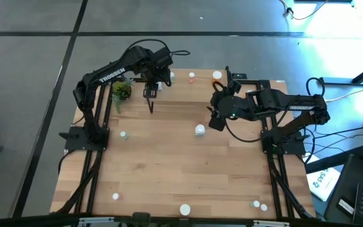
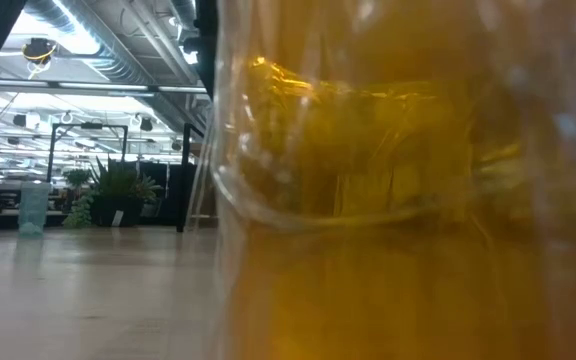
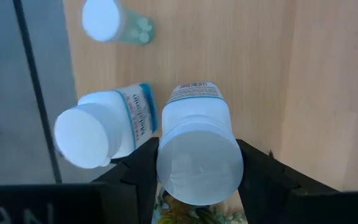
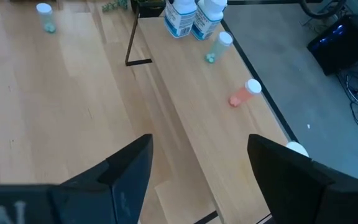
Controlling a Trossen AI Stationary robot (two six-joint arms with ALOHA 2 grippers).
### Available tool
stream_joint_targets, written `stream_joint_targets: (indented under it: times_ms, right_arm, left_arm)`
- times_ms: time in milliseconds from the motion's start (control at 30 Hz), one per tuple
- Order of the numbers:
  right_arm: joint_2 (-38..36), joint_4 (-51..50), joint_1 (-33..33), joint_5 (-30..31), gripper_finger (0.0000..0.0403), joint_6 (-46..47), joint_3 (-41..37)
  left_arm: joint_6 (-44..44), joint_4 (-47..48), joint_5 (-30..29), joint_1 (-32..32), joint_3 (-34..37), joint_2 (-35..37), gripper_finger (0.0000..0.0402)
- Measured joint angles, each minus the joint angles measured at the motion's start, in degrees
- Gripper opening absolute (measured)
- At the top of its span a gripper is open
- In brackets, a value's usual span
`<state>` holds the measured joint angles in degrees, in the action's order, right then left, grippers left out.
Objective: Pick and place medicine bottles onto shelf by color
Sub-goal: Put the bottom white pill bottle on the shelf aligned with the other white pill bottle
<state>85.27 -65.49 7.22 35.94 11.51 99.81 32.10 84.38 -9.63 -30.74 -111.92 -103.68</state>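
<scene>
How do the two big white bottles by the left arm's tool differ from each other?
The white bottle between the fingers sits between the left tool's two dark fingers; the neighbouring white bottle stands free beside it. The first shows a barcode on its label, the second blue print. The second stands nearer the shelf edge. Both have white caps and stand on the shelf.
</scene>
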Motion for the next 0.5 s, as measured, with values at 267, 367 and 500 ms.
stream_joint_targets:
  times_ms: [267,367,500]
  right_arm:
    - [0.0,0.0,0.0,0.0,0.0264,0.0,0.0]
    - [0.0,0.0,0.0,0.0,0.0264,0.0,0.0]
    - [0.0,0.0,0.0,0.0,0.0264,0.0,0.0]
  left_arm:
    - [0.0,0.0,1.6,0.0,0.0,0.0,0.0163]
    - [0.0,0.0,1.6,0.0,0.0,0.0,0.0163]
    - [0.0,0.0,1.6,0.0,0.0,0.0,0.0163]
